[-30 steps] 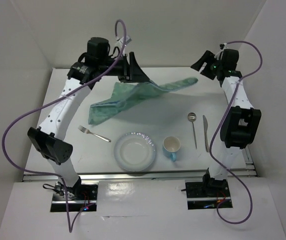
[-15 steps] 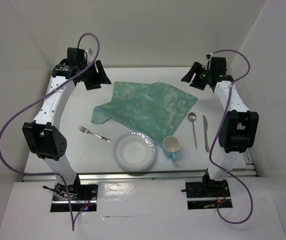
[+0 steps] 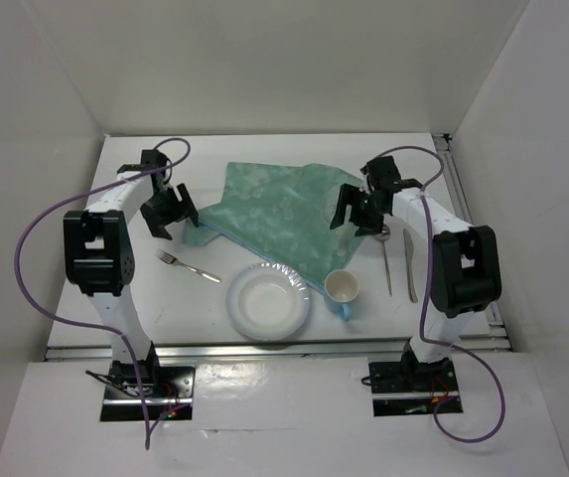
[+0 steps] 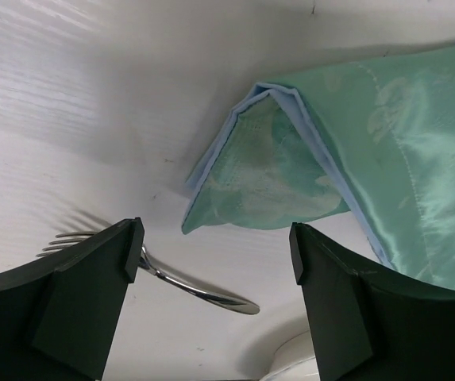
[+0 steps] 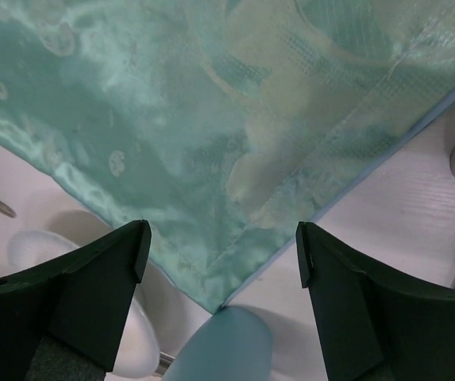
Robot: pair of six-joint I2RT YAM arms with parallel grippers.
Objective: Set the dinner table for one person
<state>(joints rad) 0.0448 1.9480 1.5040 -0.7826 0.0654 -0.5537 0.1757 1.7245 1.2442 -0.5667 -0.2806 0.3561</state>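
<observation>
A: Top view: left tool (image 3: 168,214) and right tool (image 3: 355,211) spread, empty, flanking the mat (image 3: 274,204) mid-frame on the bench (image 3: 205,308).
B: The plate (image 3: 269,303) and cup (image 3: 342,289), lower centre, look empty.
A: Left wrist: mat corner doubled, upper centre; flatten it.
B: Right wrist: mat's point crowds the cup, bottom; draw it clear.

The teal cloth (image 3: 274,214) covered the desk's (image 3: 195,310) middle, its near corner reaching the plate (image 3: 268,301) and cup (image 3: 343,289). Bare room lay along the far edge; the fork (image 3: 187,265), spoon (image 3: 384,253) and knife (image 3: 410,266) lined the sides.
</observation>
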